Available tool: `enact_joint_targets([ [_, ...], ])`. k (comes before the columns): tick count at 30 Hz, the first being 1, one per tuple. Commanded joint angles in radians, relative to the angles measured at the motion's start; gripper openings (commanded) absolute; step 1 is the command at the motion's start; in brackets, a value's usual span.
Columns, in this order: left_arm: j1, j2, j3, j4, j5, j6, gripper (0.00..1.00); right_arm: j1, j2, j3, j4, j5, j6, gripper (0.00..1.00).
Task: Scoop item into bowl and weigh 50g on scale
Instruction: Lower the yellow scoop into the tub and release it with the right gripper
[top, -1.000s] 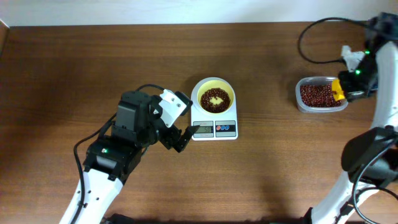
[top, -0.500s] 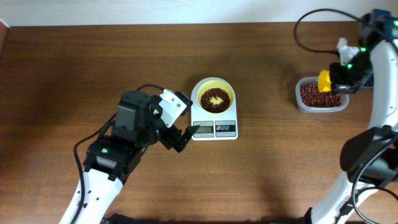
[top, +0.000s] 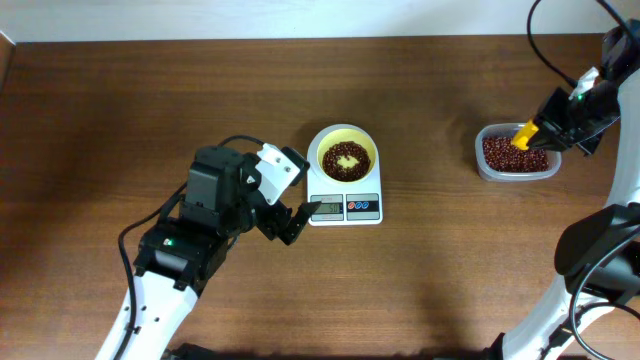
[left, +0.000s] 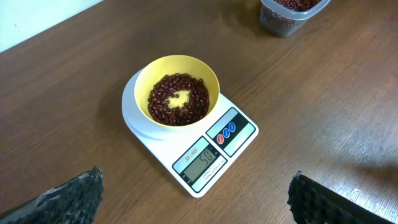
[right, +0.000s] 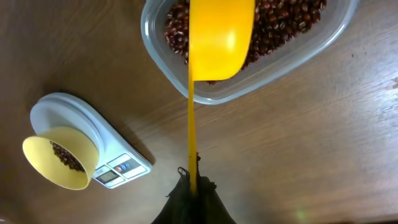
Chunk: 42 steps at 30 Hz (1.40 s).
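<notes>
Nearest us, the left gripper (top: 294, 222) hangs just beside the display edge of the scale, its jaws spread wide and empty. On the desk (top: 150, 100), the white scale (left: 249, 134) reads 50 and carries the yellow bowl (left: 144, 78). The bowl holds a ring of red-brown beans (left: 163, 102) with a bare patch in the middle. Farther off to the right, the right gripper (right: 191, 185) has its jaws pressed together on the thin handle of a yellow scoop (right: 219, 37), whose cup is over more beans in a clear container (right: 155, 46).
</notes>
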Motion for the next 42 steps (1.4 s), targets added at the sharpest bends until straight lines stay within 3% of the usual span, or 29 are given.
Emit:
enact_joint_targets([
  [1, 0.005, 0.002, -0.005, 0.002, 0.004, -0.013, 0.99, 0.003, 0.019, -0.066, 0.019, -0.016, 0.047, 0.04],
  [9, 0.005, 0.002, -0.005, 0.002, 0.004, -0.013, 0.99, 0.003, 0.019, -0.261, 0.194, -0.095, 0.047, 0.04],
  [10, 0.005, 0.002, -0.005, 0.002, 0.004, -0.013, 0.99, 0.003, 0.019, -0.271, 0.193, -0.091, 0.047, 0.13],
  [12, 0.005, 0.002, -0.005, 0.002, 0.004, -0.013, 0.99, 0.003, 0.019, -0.275, 0.193, -0.087, 0.043, 0.54],
  [13, 0.005, 0.002, -0.005, 0.002, 0.004, -0.013, 0.99, 0.002, 0.019, -0.275, 0.192, -0.082, 0.043, 0.69],
  [15, 0.005, 0.002, -0.005, 0.002, 0.004, -0.013, 0.99, 0.001, 0.018, -0.275, 0.177, -0.077, 0.042, 0.84],
  [19, 0.005, 0.002, -0.005, 0.002, 0.004, -0.013, 0.99, 0.001, 0.018, -0.275, 0.148, -0.058, -0.030, 0.96],
  [28, 0.005, 0.002, -0.005, 0.002, 0.004, -0.013, 0.99, 0.001, 0.016, -0.238, 0.011, 0.285, -0.103, 0.99],
  [37, 0.005, 0.002, -0.005, 0.002, 0.004, -0.013, 0.99, 0.004, 0.015, 0.164, -0.056, 0.302, -0.452, 0.99],
  [42, 0.005, 0.002, -0.005, 0.002, 0.004, -0.013, 0.99, 0.004, -0.048, 0.248, -0.064, 0.188, -0.504, 0.99],
])
